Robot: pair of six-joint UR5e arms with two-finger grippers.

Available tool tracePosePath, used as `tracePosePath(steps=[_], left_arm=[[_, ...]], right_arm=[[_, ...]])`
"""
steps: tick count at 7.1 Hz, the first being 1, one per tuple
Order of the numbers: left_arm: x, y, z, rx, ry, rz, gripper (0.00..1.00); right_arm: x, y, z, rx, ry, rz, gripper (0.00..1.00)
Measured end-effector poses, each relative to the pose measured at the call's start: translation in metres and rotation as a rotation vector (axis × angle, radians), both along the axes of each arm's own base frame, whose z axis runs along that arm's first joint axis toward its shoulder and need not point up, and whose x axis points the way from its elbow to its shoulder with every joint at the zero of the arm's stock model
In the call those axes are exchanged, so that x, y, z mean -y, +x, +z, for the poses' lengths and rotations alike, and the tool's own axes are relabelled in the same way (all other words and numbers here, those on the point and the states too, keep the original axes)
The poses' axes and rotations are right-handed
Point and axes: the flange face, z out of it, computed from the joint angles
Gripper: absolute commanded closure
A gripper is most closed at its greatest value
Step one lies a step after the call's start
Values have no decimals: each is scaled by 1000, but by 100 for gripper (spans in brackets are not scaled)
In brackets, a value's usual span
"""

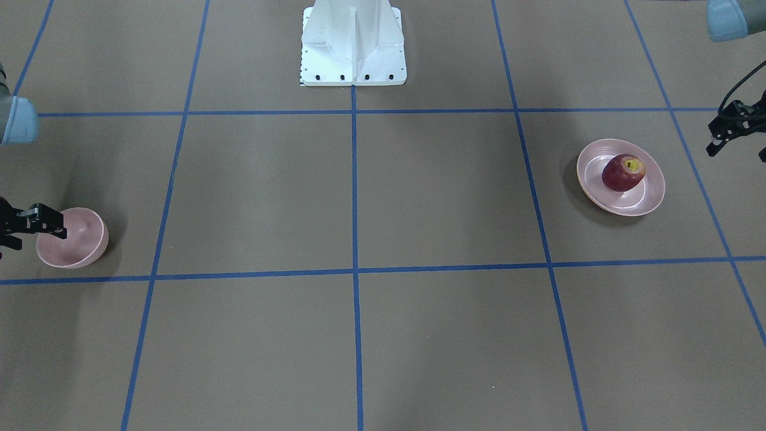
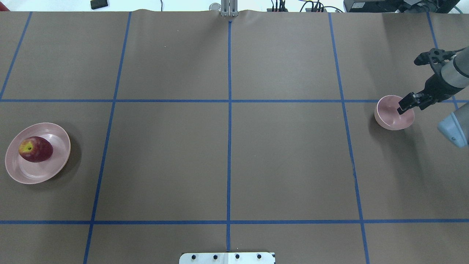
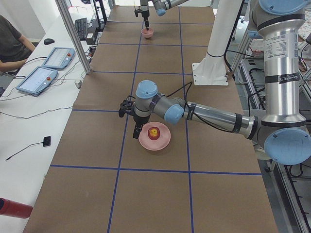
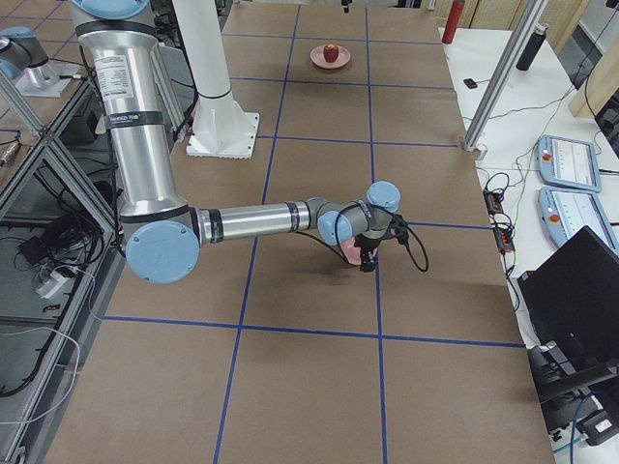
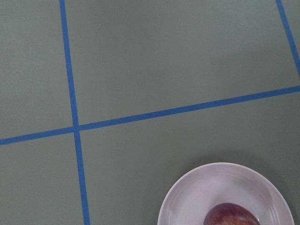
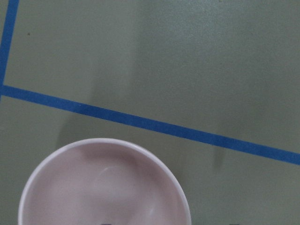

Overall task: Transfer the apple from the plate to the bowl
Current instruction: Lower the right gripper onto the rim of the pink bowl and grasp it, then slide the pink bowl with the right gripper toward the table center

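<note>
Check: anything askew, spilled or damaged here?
Nothing spilled or damaged. The apple lies tipped on the plate. The right gripper straddles the rim of the bowl, one finger inside, closing on it.

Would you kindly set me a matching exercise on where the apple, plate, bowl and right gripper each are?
Things:
1 apple
2 plate
3 bowl
4 right gripper

Places:
A holds no fruit, on the robot's right
B at the bowl's rim
C lying on the plate
D under the apple, on the robot's left

Pairs: 1-C, 2-D, 3-A, 4-B
</note>
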Motion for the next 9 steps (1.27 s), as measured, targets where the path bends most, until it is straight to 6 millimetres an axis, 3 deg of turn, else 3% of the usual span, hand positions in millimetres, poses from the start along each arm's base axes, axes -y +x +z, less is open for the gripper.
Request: tracePosePath(steps=[1,4,5,6,7,8,9], left_arm=[[0,0,0,0,0,0,3],[0,0,-3,-4,-1,-5,3],[0,0,-3,-5,-2,-6,3],[0,0,-3,-5,-3,-6,3],[0,0,-2,-4,-4,-7,3],[-1,0,-1,-4,-6,-7,3],[-2,-1,0,-3,-8,-6,3]], right_arm=[[0,0,3,-3,-7,1,100],[-1,1,5,-4,-18,7,100],[2,4,-4,5,-7,14,100],[6,10,-27,20,14,26,100],[14,10,-66,30,28,36,100],[24,-7,-123,37,23,39,100],[29,-48,-184,45,-9,46,100]])
